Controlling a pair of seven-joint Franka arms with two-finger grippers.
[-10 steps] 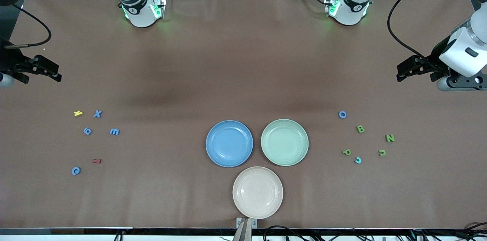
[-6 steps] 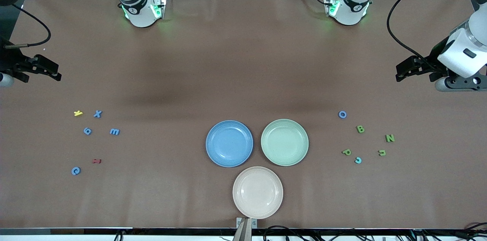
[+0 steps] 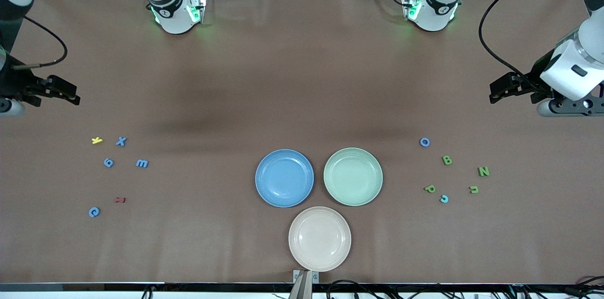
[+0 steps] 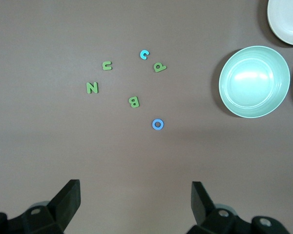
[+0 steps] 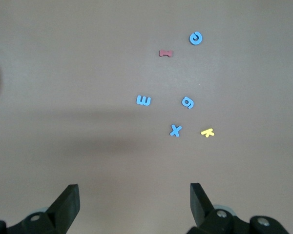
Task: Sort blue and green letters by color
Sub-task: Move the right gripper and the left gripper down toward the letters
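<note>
Blue letters lie at the right arm's end: X [image 3: 121,141], g [image 3: 108,162], m [image 3: 142,163] and C [image 3: 94,212]; the X also shows in the right wrist view [image 5: 175,130]. At the left arm's end lie a blue O [image 3: 424,142], a light blue c [image 3: 444,199] and green B [image 3: 447,160], N [image 3: 483,171], P [image 3: 430,188] and u [image 3: 473,189]; the O also shows in the left wrist view [image 4: 157,124]. My right gripper [image 3: 73,96] [image 5: 134,191] and left gripper [image 3: 494,94] [image 4: 135,187] are open and empty over bare table.
A blue plate [image 3: 284,178] and a green plate [image 3: 353,176] stand side by side mid-table, a beige plate [image 3: 319,238] nearer the front camera. A yellow letter [image 3: 96,140] and a dark red letter [image 3: 120,200] lie among the blue ones.
Both grippers have shifted slightly lower in the front view, the right one also a little toward the table's middle. No letter has moved.
</note>
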